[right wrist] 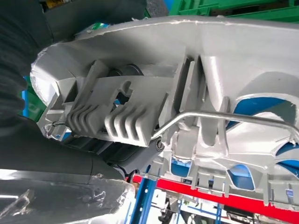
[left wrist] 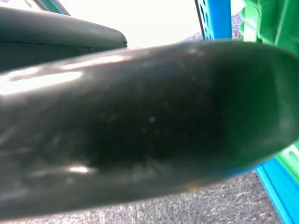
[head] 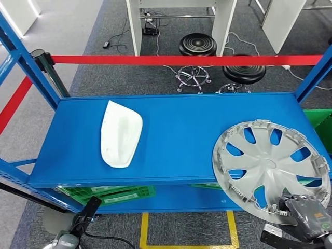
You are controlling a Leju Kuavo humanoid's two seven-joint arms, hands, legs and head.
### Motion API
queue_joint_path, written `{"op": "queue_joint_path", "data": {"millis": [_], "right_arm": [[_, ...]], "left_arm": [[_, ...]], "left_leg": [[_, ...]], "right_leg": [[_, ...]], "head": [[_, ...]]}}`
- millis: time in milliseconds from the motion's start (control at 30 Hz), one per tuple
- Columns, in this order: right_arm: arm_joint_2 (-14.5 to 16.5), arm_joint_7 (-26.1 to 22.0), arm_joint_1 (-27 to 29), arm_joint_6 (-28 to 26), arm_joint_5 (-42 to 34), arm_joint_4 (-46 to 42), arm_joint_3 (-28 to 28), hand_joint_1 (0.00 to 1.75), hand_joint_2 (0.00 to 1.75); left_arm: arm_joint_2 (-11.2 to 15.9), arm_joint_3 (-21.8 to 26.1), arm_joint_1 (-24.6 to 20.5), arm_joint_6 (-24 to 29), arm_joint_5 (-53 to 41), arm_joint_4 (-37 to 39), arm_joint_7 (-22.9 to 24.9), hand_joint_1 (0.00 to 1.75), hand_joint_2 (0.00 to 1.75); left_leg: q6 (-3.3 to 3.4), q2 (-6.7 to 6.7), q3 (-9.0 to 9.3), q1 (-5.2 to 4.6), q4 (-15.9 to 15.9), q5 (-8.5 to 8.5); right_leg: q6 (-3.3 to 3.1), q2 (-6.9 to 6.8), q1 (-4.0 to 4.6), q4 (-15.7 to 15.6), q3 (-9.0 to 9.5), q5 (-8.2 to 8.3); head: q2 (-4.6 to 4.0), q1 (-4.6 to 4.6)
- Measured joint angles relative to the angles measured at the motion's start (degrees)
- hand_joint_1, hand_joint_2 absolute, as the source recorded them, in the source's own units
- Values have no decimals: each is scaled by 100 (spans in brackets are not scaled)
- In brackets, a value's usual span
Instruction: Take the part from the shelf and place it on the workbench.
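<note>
At the lower right of the head view, the right hand (head: pixel 309 218) grips the near rim of a silver hubcap (head: pixel 270 166); the right wrist view shows the hubcap's ribbed underside (right wrist: pixel 176 102) pressed against the dark fingers (right wrist: pixel 53 154). The hubcap is held inner side up above the blue shelf (head: pixel 184 135), its near edge hanging past the shelf's front lip. The left hand (head: pixel 84 215) sits low at the lower left, below the shelf edge; whether it is clenched or released cannot be told. A white moulded cover (head: pixel 119 134) lies left of centre on the shelf, well apart from the hubcap. Green crates (head: pixel 106 193) sit underneath. Red tape (head: pixel 188 60) crosses behind, with two black stools (head: pixel 197 45) beyond.
</note>
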Motion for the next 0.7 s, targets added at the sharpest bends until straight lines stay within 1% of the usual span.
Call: {"op": "queue_joint_path", "data": {"millis": [33,67,100,133,167,200,233,267,300,333,367,400,433,467,533,567,600,633,667,700], "right_arm": [[0,-2,4,-61,45,-21,-8,175,175],[0,-3,5,-131,105,-52,-21,175,175],[0,-5,8,-219,184,-98,-37,175,175],[0,-9,21,-332,275,-159,-56,175,175],[0,-13,45,-463,384,-240,-76,175,175],[0,-11,81,-594,508,-349,-96,175,175],[0,-3,127,-708,641,-484,-116,175,175],[0,14,171,-799,794,-644,-130,175,175],[0,28,211,-867,942,-810,-137,175,175],[0,39,239,-928,1082,-969,-137,175,175],[0,51,256,-984,1218,-1120,-128,175,175],[0,71,264,-1028,1340,-1251,-109,175,175],[0,101,260,-1059,1456,-1367,-79,175,175],[0,132,251,-1083,1566,-1470,-35,175,175],[0,182,228,-1113,1726,-1635,76,175,175],[-1,196,217,-1134,1776,-1698,127,175,175],[-1,211,202,-1161,1814,-1751,179,175,175],[-2,227,185,-1192,1850,-1793,229,175,175],[-2,238,170,-1226,1875,-1825,288,175,175],[-2,247,159,-1250,1892,-1853,349,175,175]], "left_arm": [[-1,-1,0,1,1,0,0,0,0],[-4,-2,-3,2,2,0,0,0,0],[-7,-3,-7,3,4,0,0,0,0],[-12,-4,-9,4,7,0,1,0,0],[-14,-4,-8,7,11,0,1,0,0],[-13,-4,-2,11,21,0,3,0,0],[-11,-3,9,16,32,0,5,0,0],[-9,-2,19,23,42,0,7,0,0],[-7,-1,25,29,50,0,8,0,0],[-4,-1,28,34,53,0,9,0,0],[-2,-1,27,39,55,0,9,0,0],[-1,-1,24,40,55,0,10,0,0],[0,-2,23,43,55,0,17,0,0],[-1,-1,26,45,55,0,27,0,0],[-4,-1,40,52,54,0,46,0,0],[-6,0,45,57,52,0,50,0,0],[-4,1,47,63,51,0,55,0,0],[-2,2,48,71,50,0,61,0,0],[3,3,50,77,49,0,67,0,0],[5,4,56,82,48,0,74,0,0]], "left_leg": [[-28,1,-7,4,16,-23],[-57,2,-45,8,102,-94],[-86,5,-132,13,297,-223],[-112,8,-281,18,618,-399],[-130,9,-466,22,1009,-577],[-141,9,-633,26,1354,-700],[-143,9,-738,27,1557,-726],[-138,9,-746,26,1549,-640],[-126,9,-655,26,1337,-464],[-107,10,-494,26,983,-245],[-87,11,-323,23,611,-76],[-65,12,-185,22,305,19],[-43,11,-106,19,114,53],[-24,10,-84,13,42,32],[35,8,-83,21,0,41],[67,8,-76,32,-15,51],[99,8,-68,44,-31,63],[120,9,-62,53,-36,67],[133,9,-62,50,-35,65],[142,10,-60,46,-34,62]], "right_leg": [[-35,-1,-4,-6,0,7],[-76,-5,-11,-15,3,12],[-112,-9,-21,-24,7,18],[-136,-13,-21,-25,7,17],[-153,-18,-20,-25,4,14],[-159,-20,-19,-25,3,13],[-162,-22,-18,-24,4,10],[-163,-20,-18,-23,6,9],[-162,-18,-18,-23,10,9],[-157,-15,-18,-22,15,7],[-144,-12,-5,-14,13,1],[-121,-8,6,-5,3,-1],[-93,-4,17,-2,-11,2],[-60,-1,26,-7,-23,11],[3,-1,15,-32,-35,20],[31,-5,11,25,-66,-28],[56,-9,9,188,-144,-133],[73,-14,7,474,-283,-290],[87,-16,8,855,-457,-469],[97,-16,7,1227,-635,-612]], "head": [[0,0],[0,-12],[0,-21],[0,-32],[0,-42],[0,-40],[0,-42],[0,-42],[0,-42],[0,-42],[0,-42],[0,-38],[0,-33],[0,-33],[0,-32],[0,-26],[0,-11],[0,-3],[0,9],[0,14]]}}
